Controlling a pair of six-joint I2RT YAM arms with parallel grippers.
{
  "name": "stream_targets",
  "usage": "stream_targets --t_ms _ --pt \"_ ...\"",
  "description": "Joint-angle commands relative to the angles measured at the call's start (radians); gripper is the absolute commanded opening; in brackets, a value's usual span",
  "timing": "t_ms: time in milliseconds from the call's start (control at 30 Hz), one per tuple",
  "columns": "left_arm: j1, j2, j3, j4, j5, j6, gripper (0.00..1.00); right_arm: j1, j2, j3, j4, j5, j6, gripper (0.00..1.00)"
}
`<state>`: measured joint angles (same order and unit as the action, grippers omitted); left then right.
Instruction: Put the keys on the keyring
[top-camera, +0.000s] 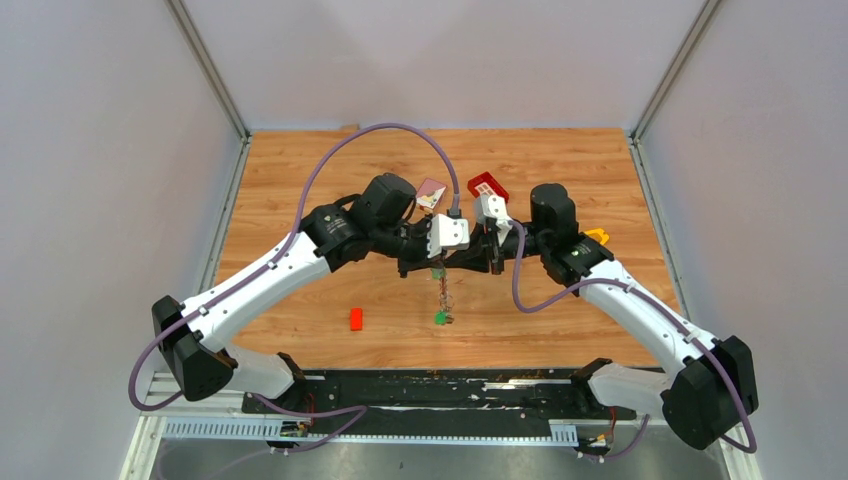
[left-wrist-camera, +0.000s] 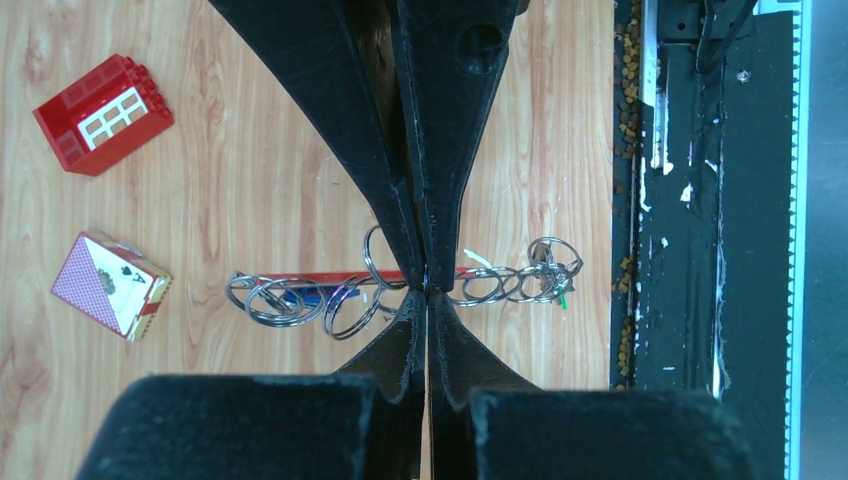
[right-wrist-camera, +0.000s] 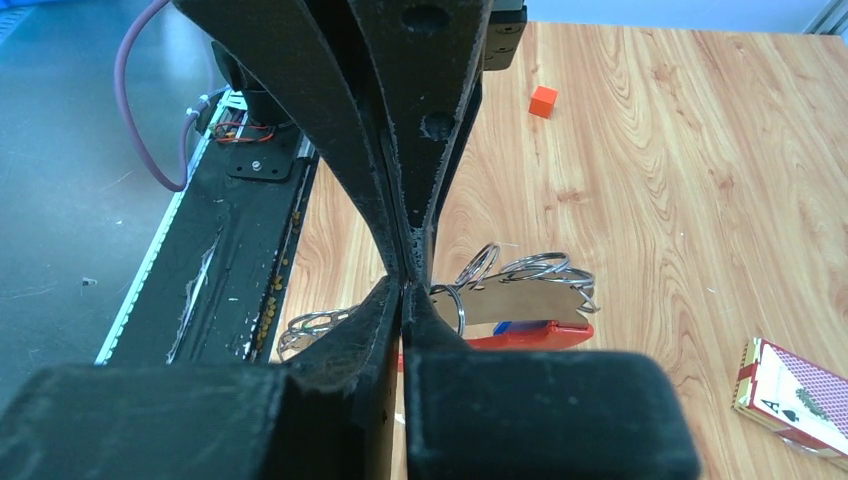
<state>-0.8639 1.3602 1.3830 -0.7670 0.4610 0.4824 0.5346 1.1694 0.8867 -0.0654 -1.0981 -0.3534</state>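
Observation:
The keyring (left-wrist-camera: 330, 278) is a chain of silver rings along a red strip, held above the table. My left gripper (left-wrist-camera: 425, 285) is shut on its middle, with rings to both sides. A blue key head (left-wrist-camera: 300, 297) sits among the left rings and a green one (left-wrist-camera: 563, 297) at the right end. In the top view the chain (top-camera: 441, 292) hangs from both grippers, with the green key (top-camera: 439, 318) at the bottom. My right gripper (right-wrist-camera: 405, 285) is shut on a ring beside a silver key blade (right-wrist-camera: 520, 298) and the red piece (right-wrist-camera: 535, 334).
A red toy house block (top-camera: 487, 186) and a pack of cards (top-camera: 431, 193) lie behind the grippers. A small red block (top-camera: 356, 319) lies front left. A yellow piece (top-camera: 598, 236) shows by the right arm. The black base rail (top-camera: 430, 385) runs along the near edge.

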Motion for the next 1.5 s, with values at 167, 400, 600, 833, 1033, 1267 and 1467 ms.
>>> stream_targets --t_ms 167,400,600,833,1033,1267,1467 --pt "0.002 -0.054 0.002 0.068 0.050 0.028 0.00 -0.002 -0.021 0.041 0.040 0.002 0.021 0.00" --pt "0.069 -0.170 -0.142 0.233 0.175 0.043 0.24 -0.047 -0.060 0.028 0.220 -0.077 0.216 0.00" --pt "0.095 -0.186 -0.203 0.310 0.195 0.043 0.29 -0.071 -0.059 -0.003 0.413 -0.124 0.415 0.00" --pt "0.096 -0.171 -0.227 0.394 0.196 0.010 0.29 -0.077 -0.045 -0.020 0.487 -0.131 0.476 0.00" --pt "0.095 -0.166 -0.226 0.405 0.191 0.003 0.30 -0.081 -0.040 -0.023 0.486 -0.129 0.474 0.00" --pt "0.097 -0.180 -0.227 0.401 0.203 0.016 0.31 -0.082 -0.037 -0.020 0.475 -0.126 0.468 0.00" --pt "0.095 -0.132 -0.215 0.387 0.291 -0.004 0.15 -0.084 -0.040 -0.017 0.471 -0.117 0.464 0.00"
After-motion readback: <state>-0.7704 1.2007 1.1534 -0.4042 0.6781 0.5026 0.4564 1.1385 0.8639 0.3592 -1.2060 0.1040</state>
